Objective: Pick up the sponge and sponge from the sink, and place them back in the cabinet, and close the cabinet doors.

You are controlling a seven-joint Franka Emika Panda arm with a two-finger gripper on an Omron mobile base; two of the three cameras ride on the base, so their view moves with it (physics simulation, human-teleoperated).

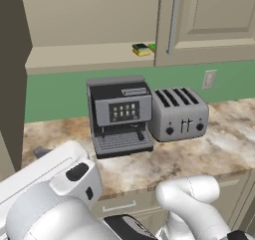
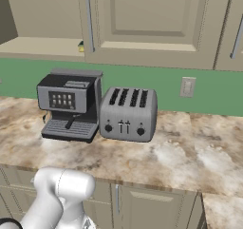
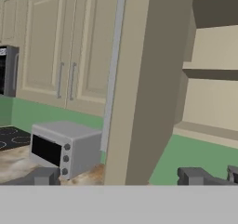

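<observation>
1. The arm (image 1: 189, 199) rises white at the bottom of both base views, folded low in front of the bench (image 1: 219, 149).
2. In the hand view the jaws stand wide apart, with nothing between them; the two dark fingertips (image 3: 42, 176) sit far out toward either side of the bottom edge.
3. Just ahead of the hand is a cabinet door (image 3: 144, 79), swung open and seen nearly edge-on, with its long silver handle (image 3: 114, 65) running down it.
4. On the marbled bench stand a coffee machine (image 1: 119, 114) and a grey four-slot toaster (image 1: 178, 113), side by side and nearly touching, both set back toward the green wall (image 1: 55, 97).
5. A wall socket (image 1: 209, 78) sits on the green wall, right of the toaster.
6. Above, the cabinet (image 1: 89, 15) is open on its left side, its beige shelf (image 1: 74, 57) exposed.
7. The two sponges lie on that shelf at its right end: the dark-topped sponge (image 1: 140, 49) in full view, the bright green sponge (image 1: 152, 47) just beside it and mostly hidden behind the door edge.
8. Farther off in the hand view, a grey toaster oven (image 3: 65, 148) sits on the bench below closed wall cabinets (image 3: 60, 46).
</observation>
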